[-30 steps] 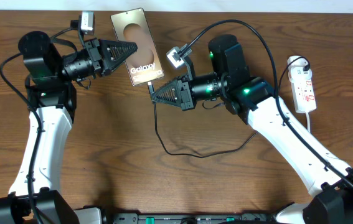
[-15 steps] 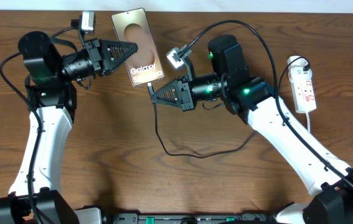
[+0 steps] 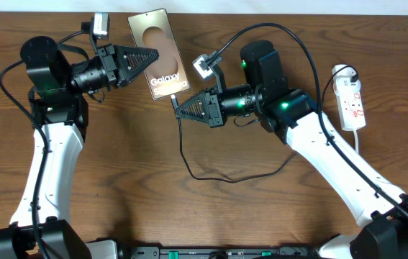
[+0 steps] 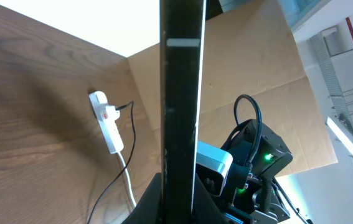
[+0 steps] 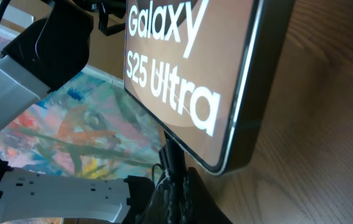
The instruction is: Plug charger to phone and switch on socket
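The flat rectangular smartphone [image 3: 159,50] w/ bronze-brown screen, pale oval and white "Galaxy S25 Ultra" text is held high above the brown wood-grain table [image 3: 117,158], left of centre, screen up in the overhead view. The left gripper [image 3: 153,55] is clamped on it from the left side. The left wrist cam sees the phone edge-on as a dark vertical bar [image 4: 179,93] rising between the black fingers [image 4: 154,196]. At the phone's near short edge, the right gripper [image 3: 177,109] is closed on the small black plug [image 5: 171,152] of the thin black charger cable [image 3: 211,175]. In the right wrist view the plug reaches up to the phone's [image 5: 188,74] silver-rimmed lower edge; whether it's fully seated can't be told. From the plug the cable drops toward the table's near side, then curves right under the right arm. The narrow white power strip w/ red marks [image 3: 352,101] lies well apart at the table's right side, its white cord [image 3: 357,140] trailing toward the near side. It also shows in the left wrist view [image 4: 108,121], beyond the phone.
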You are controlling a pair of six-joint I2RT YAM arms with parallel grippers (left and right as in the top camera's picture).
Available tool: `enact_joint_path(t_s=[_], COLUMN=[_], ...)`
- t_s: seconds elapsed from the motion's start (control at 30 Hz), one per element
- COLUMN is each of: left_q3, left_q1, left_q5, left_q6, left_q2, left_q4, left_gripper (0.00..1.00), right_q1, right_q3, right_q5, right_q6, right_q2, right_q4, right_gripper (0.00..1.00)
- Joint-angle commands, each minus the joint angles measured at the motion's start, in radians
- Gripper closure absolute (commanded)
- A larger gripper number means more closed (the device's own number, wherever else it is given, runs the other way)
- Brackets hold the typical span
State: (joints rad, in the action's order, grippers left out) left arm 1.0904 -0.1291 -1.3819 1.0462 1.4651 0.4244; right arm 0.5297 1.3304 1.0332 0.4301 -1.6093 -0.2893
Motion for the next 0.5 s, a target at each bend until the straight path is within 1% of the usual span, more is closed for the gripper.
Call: enact_joint_path(t_s=[0.0, 0.47], left_q3=[0.028, 0.028], left_q1=[0.001, 0.002], left_q5=[-0.035, -0.068], left_q6=[-0.029, -0.069], left_q2=[-0.012, -0.012], left_q4=[0.012, 0.012], left_gripper=[0.92, 0.93], right_q1=[-0.007, -0.019], right_q3=[0.002, 0.002], right_q5=[0.019, 0.032], right_q6=[0.011, 0.035], right_q2=[0.000, 0.000], right_q4=[0.013, 0.029], right_gripper=[0.99, 0.99])
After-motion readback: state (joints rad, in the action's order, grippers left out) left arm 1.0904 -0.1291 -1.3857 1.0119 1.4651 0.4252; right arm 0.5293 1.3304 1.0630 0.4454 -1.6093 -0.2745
